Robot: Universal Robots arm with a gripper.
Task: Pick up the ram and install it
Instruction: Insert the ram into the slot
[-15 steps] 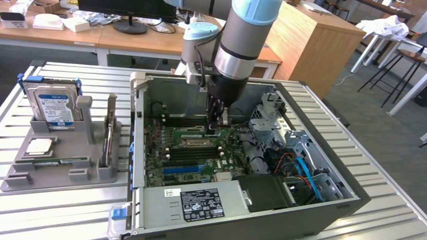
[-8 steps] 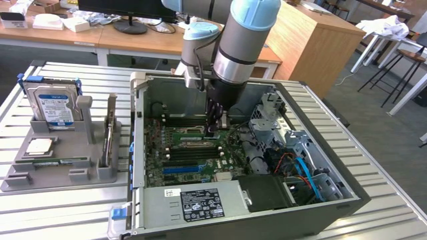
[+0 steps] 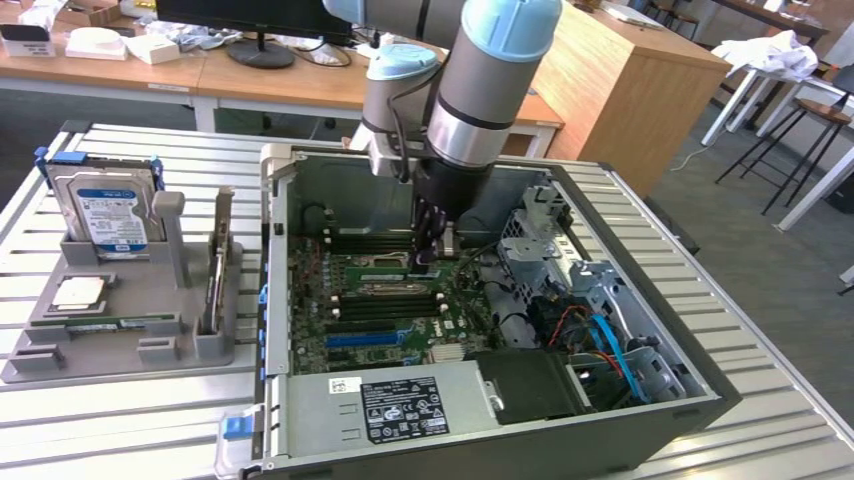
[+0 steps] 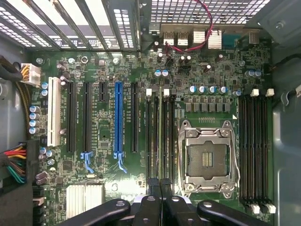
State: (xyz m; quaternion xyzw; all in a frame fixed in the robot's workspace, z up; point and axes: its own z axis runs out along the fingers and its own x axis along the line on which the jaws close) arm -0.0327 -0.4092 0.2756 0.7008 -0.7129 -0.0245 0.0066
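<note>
So the ram (image 4: 160, 136) is pinched in the gripper (image 4: 160, 189). From the wrist view you're looking at it dead edge-on: a thin pale-green strip running out from between the fingertips, lined up with the bank of memory slots (image 4: 149, 136) that sits between the CPU socket (image 4: 206, 157) and the expansion slots. The fingers (image 4: 151, 200) are squeezed together on it with hardly any gap. I can't tell if it's touching a slot or just over one.

All of that is inside the open computer case (image 3: 667, 330), which lies on its side on a slatted metal table (image 3: 147, 420). In the case there's:
- the motherboard (image 3: 354, 300)
- a power supply (image 3: 387, 405) along the case's near edge
- a metal drive cage (image 3: 561, 250) and blue cables (image 3: 621, 360) toward the exterior view's right

The arm (image 3: 474, 100) comes in from above, with the gripper about mid-board.

Counting the board:
- one CPU socket, with its contact grid showing
- a second memory bank (image 4: 256, 141) on the socket's other side, looks like four slots
- expansion slots: one white (image 4: 54, 110), one blue (image 4: 117, 117), three long black and one short black

A grey tray (image 3: 40, 360) sits on the table beside the case, at the exterior view's left. It holds:
- one hard drive (image 3: 114, 215) standing at its back corner
- one chip (image 3: 78, 292) lying flat
- one green stick (image 3: 114, 325) lying flat near its front edge

As for room, the case is open on top and its walls ring the board. The socket frame is close on one side of the ram, and a long black slot is close on the other.
</note>
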